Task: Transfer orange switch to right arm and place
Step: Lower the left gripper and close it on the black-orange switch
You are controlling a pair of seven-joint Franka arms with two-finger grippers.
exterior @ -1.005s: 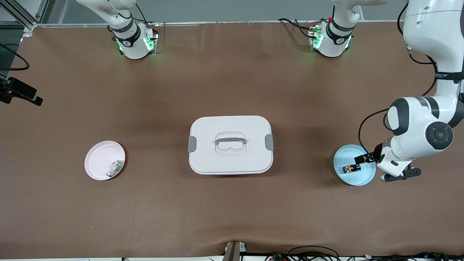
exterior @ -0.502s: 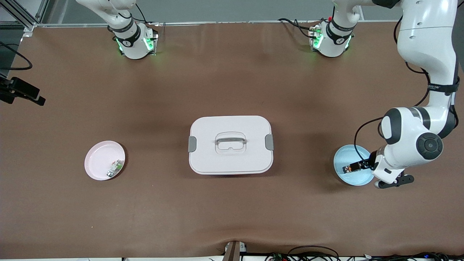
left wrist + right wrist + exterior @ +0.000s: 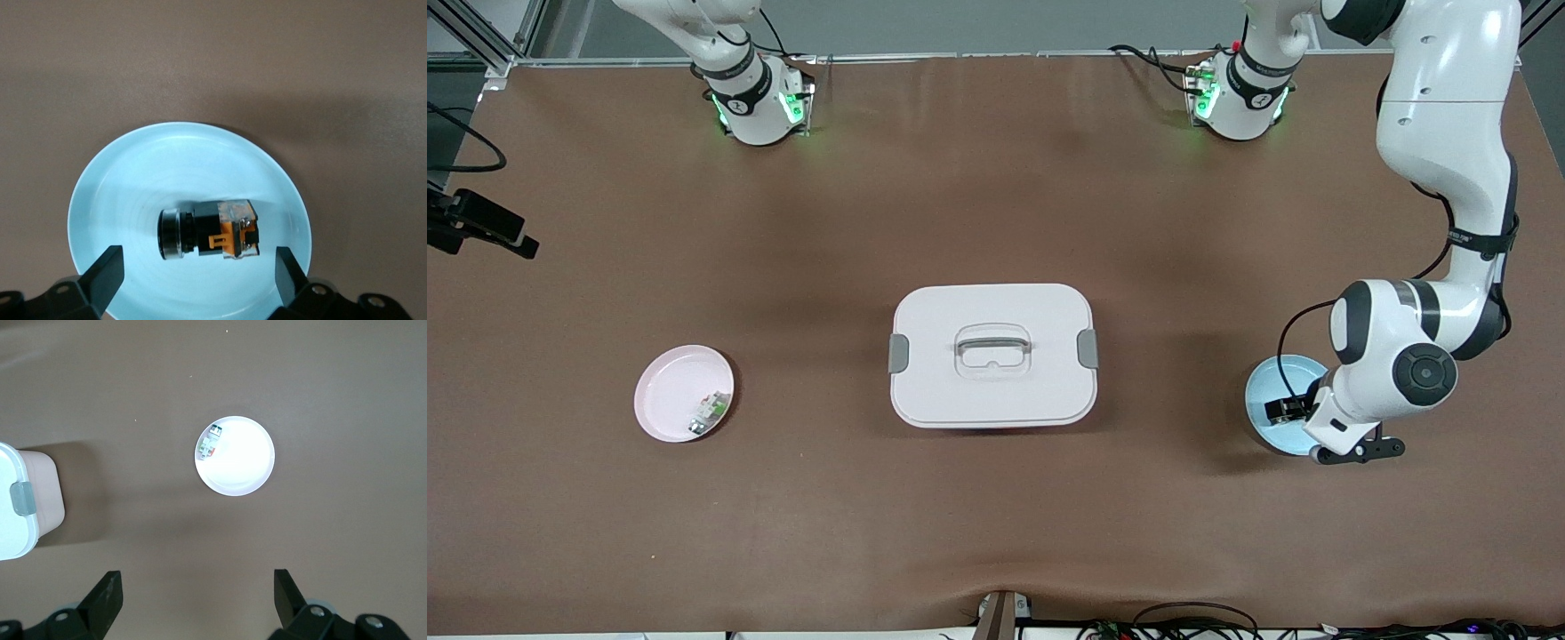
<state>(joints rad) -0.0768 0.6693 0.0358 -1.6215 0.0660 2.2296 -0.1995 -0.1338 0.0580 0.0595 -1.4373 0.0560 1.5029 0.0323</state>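
Observation:
The orange switch (image 3: 210, 230) is a small black block with an orange face and lies on its side in the blue plate (image 3: 100, 193), near the left arm's end of the table. In the front view it shows as a dark speck (image 3: 1280, 411) on the plate (image 3: 1267, 378). My left gripper (image 3: 198, 273) hangs open just above the plate, its two fingers on either side of the switch without touching it. My right gripper (image 3: 197, 597) is open and holds nothing. It is high over the table near the pink plate (image 3: 235, 457).
A white lidded box (image 3: 992, 354) with grey latches stands at the table's middle. The pink plate (image 3: 667, 391) toward the right arm's end holds a small white-and-green component (image 3: 710, 412). My black right gripper (image 3: 480, 229) juts in at that end's edge.
The left arm has lowered its hand toward the blue plate, so the open fingers now flank the switch. The switch, plates and box have not moved.

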